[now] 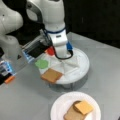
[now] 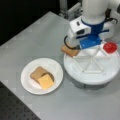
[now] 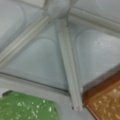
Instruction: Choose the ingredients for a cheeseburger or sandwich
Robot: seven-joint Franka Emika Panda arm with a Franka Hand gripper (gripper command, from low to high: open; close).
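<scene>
The gripper [image 1: 62,51] hangs low over the white divided tray [image 1: 82,67], its fingers hidden behind the wrist housing in both front views [image 2: 86,45] and out of the wrist view altogether, so I cannot tell how far it is open or whether it holds or touches anything. The wrist view looks straight down into bare tray compartments, with the white dividers [image 3: 67,65] meeting at the hub near the top of that view. Nearest the gripper are the tray's remaining ingredients. A tan-brown bread square [image 1: 51,75] lies tilted over the tray's rim on a front view's bottom left, and shows again at the rim [image 2: 70,52] and at the wrist view's bottom right [image 3: 105,100]. A green leaf [image 1: 41,64] sits at the rim just beside that bread, to its left, and fills the wrist view's bottom left [image 3: 27,107]. A red disc [image 1: 51,51] lies close against the arm on the tray's far side, and in a front view it rests near the right rim [image 2: 110,47]. Close beside the tray, on the grey table [image 1: 25,100], stands a white plate [image 2: 27,82]. On it the sandwich is partly built: a bread slice [image 2: 37,73] at the bottom, a dark patty [image 2: 50,75] peeking out, and a cheese square [image 2: 46,81] on top; the same stack shows in a front view's bottom right [image 1: 83,107].
</scene>
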